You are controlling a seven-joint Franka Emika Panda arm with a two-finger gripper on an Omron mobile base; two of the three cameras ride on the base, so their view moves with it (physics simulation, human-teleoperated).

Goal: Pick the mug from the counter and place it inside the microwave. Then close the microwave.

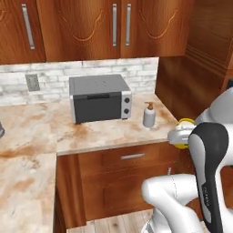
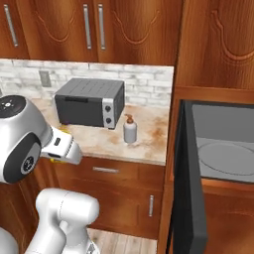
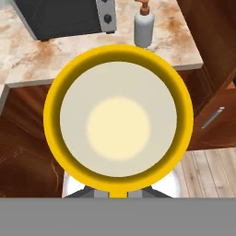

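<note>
Yellow mug (image 3: 118, 120): one item, plain, cream-coloured inside, seen from straight above its mouth in the hand view. It was off the counter (image 1: 104, 132), carried in the air in front of the reddish cabinets, with wood floor below it. From the left base view a sliver of yellow showed just past the counter's right end, beside the white wrist.

Gripper (image 3: 118, 193): closed tight on the mug's handle at the near side; the fingers themselves were mostly hidden under the mug.

Microwave (image 2: 223, 149): one, black, built into the tall wooden unit at the right. Its door (image 2: 188, 188) stood swung open toward the room, and the grey cavity with its round glass plate had nothing in it. The mug was still well apart from that opening, to its left.

Toaster oven (image 1: 100, 98): grey, two knobs, on the counter against the brick wall; not part of the job.

Soap bottle (image 1: 149, 116): white with brown cap, just to the right of the toaster oven, upright.

Progress, as judged: pick-up done. Remaining were the carry across to the open cavity, setting the mug on the glass plate, letting go, drawing back, and shutting the door. Roughly a third complete.
</note>
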